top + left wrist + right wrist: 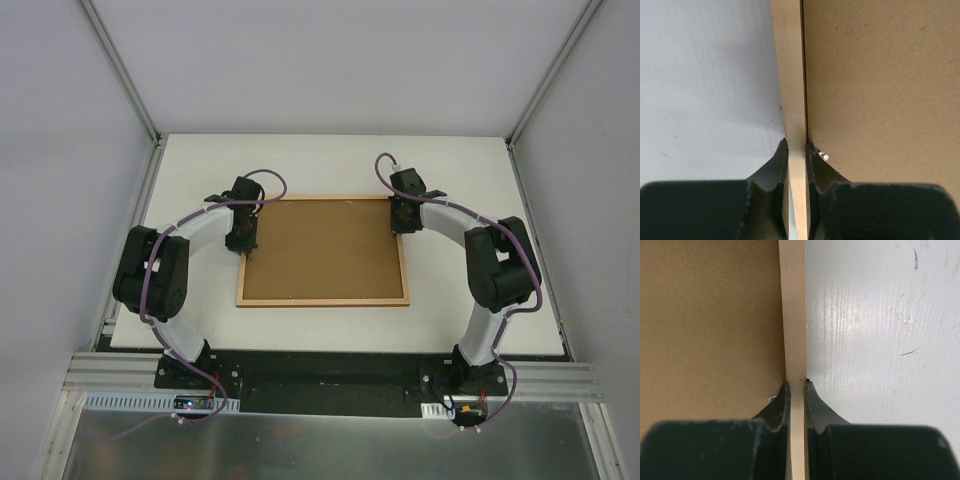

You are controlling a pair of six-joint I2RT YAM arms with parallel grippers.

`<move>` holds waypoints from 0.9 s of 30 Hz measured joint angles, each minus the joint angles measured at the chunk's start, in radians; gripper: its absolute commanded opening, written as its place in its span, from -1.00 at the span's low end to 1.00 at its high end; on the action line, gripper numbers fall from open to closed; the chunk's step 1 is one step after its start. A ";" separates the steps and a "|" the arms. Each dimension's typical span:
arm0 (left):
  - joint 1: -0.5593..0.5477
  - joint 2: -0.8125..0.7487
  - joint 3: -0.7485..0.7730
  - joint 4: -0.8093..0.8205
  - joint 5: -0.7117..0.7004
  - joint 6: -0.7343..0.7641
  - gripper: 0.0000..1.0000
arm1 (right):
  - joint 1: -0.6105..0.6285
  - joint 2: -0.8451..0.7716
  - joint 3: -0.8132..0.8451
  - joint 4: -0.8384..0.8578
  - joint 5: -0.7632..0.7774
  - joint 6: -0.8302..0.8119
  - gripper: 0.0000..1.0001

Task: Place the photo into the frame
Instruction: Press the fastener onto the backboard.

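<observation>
One frame (320, 301), pale side up, lies on the white bench (330, 160). One brown backing board (325, 250) sits within its rails. Two arms: left jaws clamp the frame's left rail, right jaws its right rail.

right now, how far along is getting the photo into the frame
Looks done: the brown backing board sits inside the frame, which lies back-up on the table. The photo is not visible, so I cannot confirm it is underneath. In hand: the left gripper and right gripper are each shut on a side rail. Still to do: probably turning the frame over and checking the photo.
</observation>
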 measured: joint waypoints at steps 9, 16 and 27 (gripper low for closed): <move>0.000 0.000 0.000 0.000 0.000 -0.024 -1.00 | -0.003 -0.001 0.000 0.000 -0.008 0.002 -0.99; 0.001 0.008 0.010 -0.010 -0.013 -0.094 -1.00 | -0.010 -0.003 0.000 -0.001 -0.021 0.005 -0.99; 0.008 0.027 0.041 -0.048 -0.004 -0.147 -0.46 | -0.028 -0.014 -0.018 0.019 -0.051 0.013 -0.99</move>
